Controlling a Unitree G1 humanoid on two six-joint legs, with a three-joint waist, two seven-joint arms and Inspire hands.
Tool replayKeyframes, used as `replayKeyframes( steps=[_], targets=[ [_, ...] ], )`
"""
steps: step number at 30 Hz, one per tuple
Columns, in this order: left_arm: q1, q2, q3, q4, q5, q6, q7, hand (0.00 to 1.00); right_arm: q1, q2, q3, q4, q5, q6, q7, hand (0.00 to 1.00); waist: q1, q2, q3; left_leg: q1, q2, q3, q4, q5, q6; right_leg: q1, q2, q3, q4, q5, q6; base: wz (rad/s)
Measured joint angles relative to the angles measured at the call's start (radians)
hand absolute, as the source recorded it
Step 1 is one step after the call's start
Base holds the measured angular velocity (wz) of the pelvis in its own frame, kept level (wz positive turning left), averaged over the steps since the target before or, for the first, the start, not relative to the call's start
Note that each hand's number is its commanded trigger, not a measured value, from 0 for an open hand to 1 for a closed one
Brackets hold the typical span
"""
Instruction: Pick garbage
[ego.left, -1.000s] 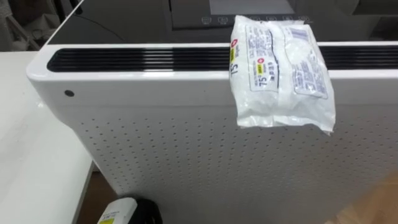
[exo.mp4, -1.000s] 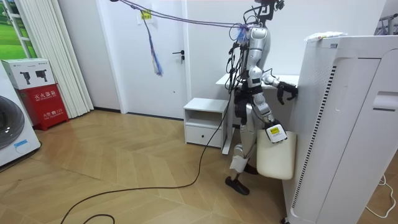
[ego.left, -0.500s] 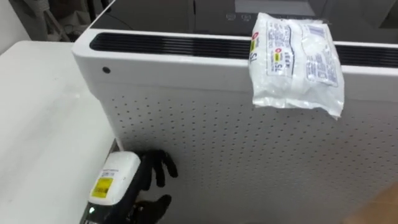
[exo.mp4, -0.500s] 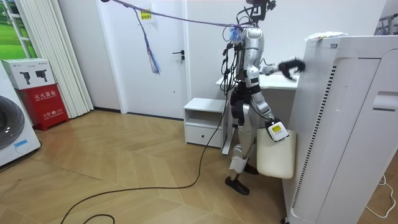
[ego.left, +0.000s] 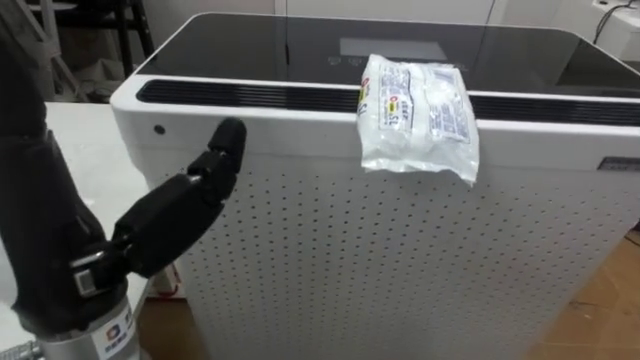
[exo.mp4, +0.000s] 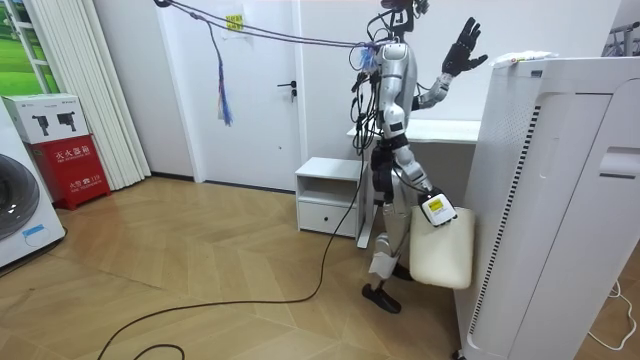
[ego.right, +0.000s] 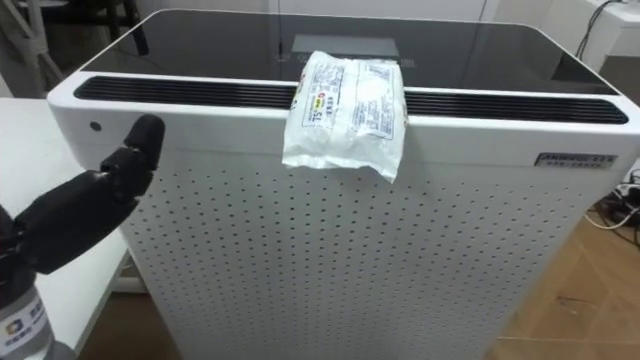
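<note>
My left hand (ego.left: 178, 212) — fingers straight, holding nothing — hovers by the tall white perforated air purifier's (ego.left: 400, 280) front left corner; the crinkled clear plastic wrapper (ego.left: 415, 118) drapes over its top front edge, further right, long axis front-to-back.

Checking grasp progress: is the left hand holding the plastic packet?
No, the left hand hovers with straight fingers left of the plastic packet, which lies untouched on the white appliance's top edge.

The plastic wrapper (ego.left: 415, 115) was translucent white with blue print and a yellow-red label. The air purifier (ego.left: 400, 260) was white, dot-perforated, black-topped. The left hand (ego.left: 185, 205) was black.
</note>
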Motion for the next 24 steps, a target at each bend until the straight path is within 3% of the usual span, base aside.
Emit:
replayKeyframes(
  steps=[4,10,14,24],
  targets=[
    [-0.003,-0.003,0.003,-0.024,0.002,0.001,0.001,0.0,-0.001,0.008,0.0,0.003,0.011,0.008,0.031,1.0,0.003,0.008,0.0054,0.013,0.006,0.009,-0.001,-0.008,-0.004,0.01,0.005,0.009,0.0,-0.008,-0.005,-0.03],
    [-0.003,-0.002,0.004,-0.026,0.001,0.01,-0.005,0.0,-0.001,0.018,0.0,0.003,0.012,0.02,0.041,1.0,-0.007,0.01,0.0058,0.019,0.012,0.01,0.005,-0.024,-0.012,0.014,0.009,0.008,0.008,-0.021,-0.021,-0.02],
    [-0.004,-0.001,-0.003,-0.025,0.0,0.029,-0.021,0.0,-0.008,0.018,0.003,0.002,0.012,0.022,0.041,1.0,-0.024,0.007,0.0074,0.022,0.011,0.012,0.006,-0.032,-0.013,0.01,0.007,0.014,0.02,-0.037,-0.023,-0.01],
    [-0.003,0.01,-0.028,-0.014,0.005,0.038,-0.052,0.0,-0.005,0.012,-0.005,-0.001,0.006,0.022,0.082,1.0,-0.04,0.013,0.0122,0.051,0.011,0.026,-0.003,-0.038,-0.01,0.036,0.005,0.027,0.001,-0.04,-0.022,-0.05]
  ],
)
